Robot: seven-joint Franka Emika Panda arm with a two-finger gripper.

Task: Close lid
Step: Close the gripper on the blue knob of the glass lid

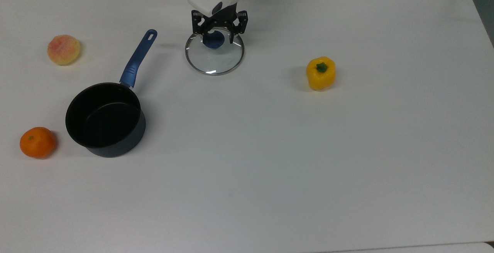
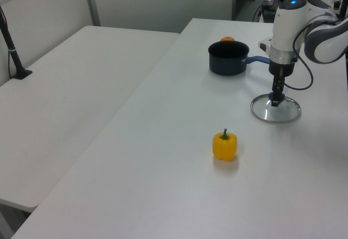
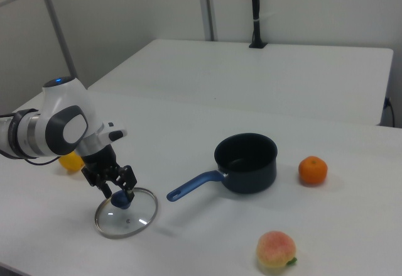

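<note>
The lid (image 1: 214, 59) is a clear glass disc with a metal rim and a blue knob (image 1: 213, 40), at the table's far middle in the top view. My gripper (image 1: 215, 37) points down over it, open around the knob. In the right view the lid (image 3: 129, 216) lies flat on the table under the gripper (image 3: 119, 194). The black saucepan (image 1: 104, 120) stands open to the top view's left, with its blue handle (image 1: 137, 58) pointing toward the lid. In the left view the lid (image 2: 275, 110) is nearer than the saucepan (image 2: 228, 58).
A peach (image 1: 63, 49) lies at the top view's far left, and an orange (image 1: 38, 142) sits just left of the saucepan. A yellow pepper (image 1: 320, 73) is to the lid's right. The white table (image 1: 270, 168) is bare in front.
</note>
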